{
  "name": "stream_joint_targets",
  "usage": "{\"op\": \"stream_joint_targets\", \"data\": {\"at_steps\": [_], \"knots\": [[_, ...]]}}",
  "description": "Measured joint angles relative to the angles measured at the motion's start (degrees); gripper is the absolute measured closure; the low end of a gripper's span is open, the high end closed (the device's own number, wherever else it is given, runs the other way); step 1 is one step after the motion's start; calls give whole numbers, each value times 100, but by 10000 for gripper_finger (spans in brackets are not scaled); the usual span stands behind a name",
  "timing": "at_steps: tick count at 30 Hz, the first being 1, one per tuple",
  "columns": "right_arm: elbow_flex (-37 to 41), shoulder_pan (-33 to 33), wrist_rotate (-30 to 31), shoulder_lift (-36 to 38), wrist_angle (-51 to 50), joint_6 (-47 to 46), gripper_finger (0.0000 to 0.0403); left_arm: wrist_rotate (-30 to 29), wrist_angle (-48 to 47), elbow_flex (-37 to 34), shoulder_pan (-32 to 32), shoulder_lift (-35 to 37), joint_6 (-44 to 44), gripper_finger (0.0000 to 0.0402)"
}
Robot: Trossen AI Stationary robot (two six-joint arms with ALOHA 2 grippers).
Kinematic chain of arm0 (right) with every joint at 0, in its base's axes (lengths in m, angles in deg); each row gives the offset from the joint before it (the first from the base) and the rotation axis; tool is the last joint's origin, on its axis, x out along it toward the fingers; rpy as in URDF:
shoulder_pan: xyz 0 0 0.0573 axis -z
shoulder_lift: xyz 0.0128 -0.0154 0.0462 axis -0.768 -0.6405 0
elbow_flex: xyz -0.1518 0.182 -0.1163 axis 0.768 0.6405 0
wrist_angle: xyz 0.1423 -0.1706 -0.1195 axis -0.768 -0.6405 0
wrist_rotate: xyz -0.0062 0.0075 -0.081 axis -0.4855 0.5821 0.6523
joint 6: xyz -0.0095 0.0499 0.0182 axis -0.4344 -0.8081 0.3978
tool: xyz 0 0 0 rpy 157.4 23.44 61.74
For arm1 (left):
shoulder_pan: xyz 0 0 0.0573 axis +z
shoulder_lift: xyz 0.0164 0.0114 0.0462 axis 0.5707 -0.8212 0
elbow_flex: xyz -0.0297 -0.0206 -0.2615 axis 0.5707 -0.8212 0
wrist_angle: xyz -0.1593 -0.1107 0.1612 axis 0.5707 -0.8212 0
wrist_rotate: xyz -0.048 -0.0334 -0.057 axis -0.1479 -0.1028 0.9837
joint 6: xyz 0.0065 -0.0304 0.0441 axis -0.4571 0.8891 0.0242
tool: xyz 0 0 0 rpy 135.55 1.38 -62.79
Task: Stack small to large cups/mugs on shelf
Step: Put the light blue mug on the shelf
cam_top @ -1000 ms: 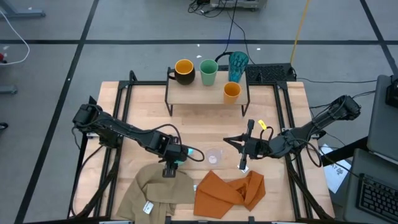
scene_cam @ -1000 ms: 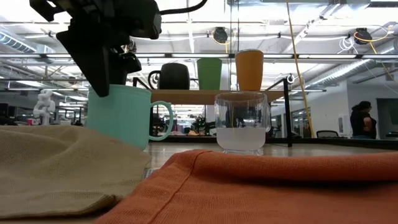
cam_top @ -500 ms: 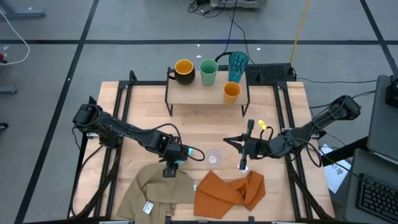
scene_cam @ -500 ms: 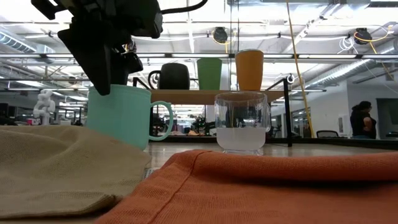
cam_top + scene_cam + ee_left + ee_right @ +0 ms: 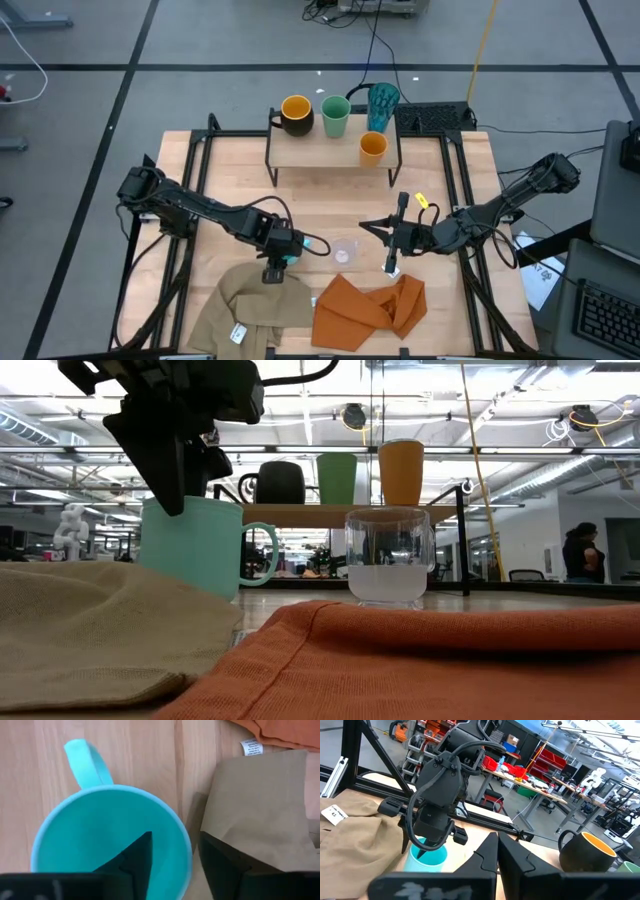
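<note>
The light blue mug stands upright on the table, its handle pointing toward the clear cup. My left gripper points down over the mug, open. One finger hangs inside the mug and the other stands outside its rim, beside the tan cloth. On the shelf stand the black mug, green cup, teal tumbler and orange cup. My right gripper hovers shut and level over the table's right half.
A tan cloth lies right beside the mug at the near edge, and an orange cloth next to it. Bare wood stretches between the mug and the shelf's black legs.
In the low view my left gripper's outer finger has edged a little toward the mug's wall. The mug stands where it was.
</note>
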Motion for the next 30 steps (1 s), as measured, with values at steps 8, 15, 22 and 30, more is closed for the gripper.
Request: {"op": "stream_joint_targets", "data": {"at_steps": [8, 15, 22, 30], "knots": [[0, 0, 0, 0, 2, 0, 403, 105, 0, 0, 10, 0, -173, 331], [0, 0, 0, 0, 0, 4, 403, 163, 22, 20, 12, 22, -396, 392], [0, 0, 0, -1, 0, 19, 403, 347, -27, 20, 56, 22, -474, 395], [0, 0, 0, -2, 0, 71, 403, 385, -272, 29, 58, 20, -587, 397]]}}
